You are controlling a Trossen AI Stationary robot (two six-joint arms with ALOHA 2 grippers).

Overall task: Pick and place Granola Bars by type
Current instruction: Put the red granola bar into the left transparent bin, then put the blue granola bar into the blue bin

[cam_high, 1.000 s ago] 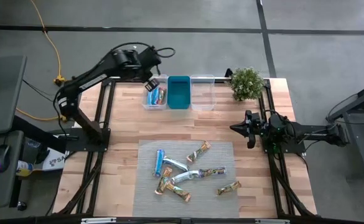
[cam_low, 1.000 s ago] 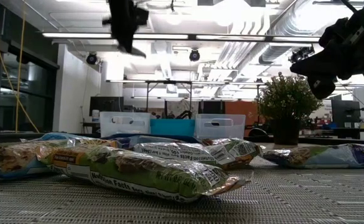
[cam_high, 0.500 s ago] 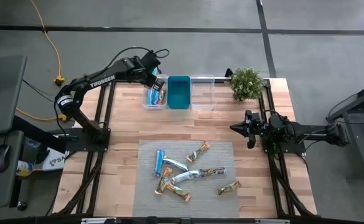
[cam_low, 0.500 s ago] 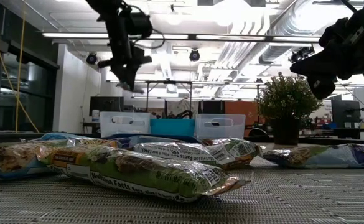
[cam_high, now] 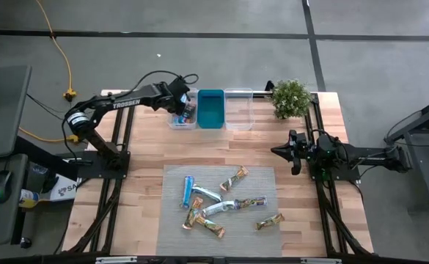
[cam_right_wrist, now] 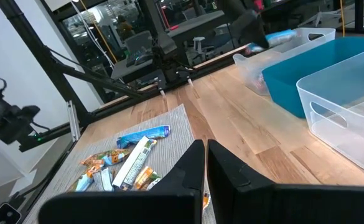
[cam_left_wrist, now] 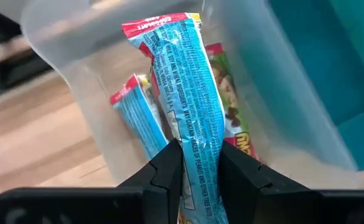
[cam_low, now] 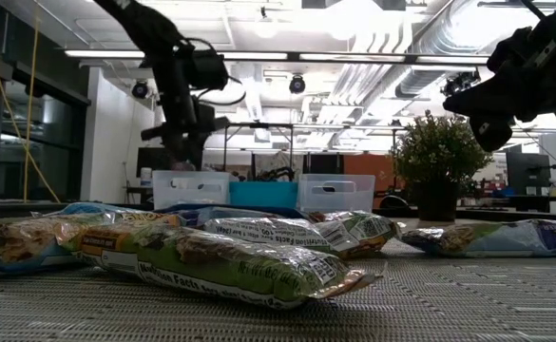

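My left gripper [cam_high: 181, 103] hangs over the left clear bin [cam_high: 177, 121] at the table's far edge, shut on a light-blue wrapped granola bar [cam_left_wrist: 191, 93]. Two more bars lie in that bin: a blue one [cam_left_wrist: 138, 112] and a green-and-red one [cam_left_wrist: 231, 124]. Several bars [cam_high: 221, 205] lie scattered flat on the grey mat [cam_high: 174, 227]. My right gripper [cam_high: 284, 152] waits shut above the table's right side, holding nothing. My left gripper pinches the light-blue bar between its two fingers [cam_left_wrist: 169, 168], near one end [cam_left_wrist: 200, 155]. The fingers point down from above. The bar runs on past the fingertips into the clear bin; its far end [cam_left_wrist: 163, 25] is inside the bin walls. Whether it touches the floor I cannot tell.
A teal bin [cam_high: 210, 108] and a second clear bin [cam_high: 238, 108] stand in a row to the right of the left bin. A potted plant [cam_high: 290, 97] sits at the far right corner. Bare wood lies between the bins and the mat.
My left gripper has come down from high above the table toward the left clear bin, tipping to point down into it, still shut on the light-blue bar. The bar now reaches inside the bin. My right arm has kept still.
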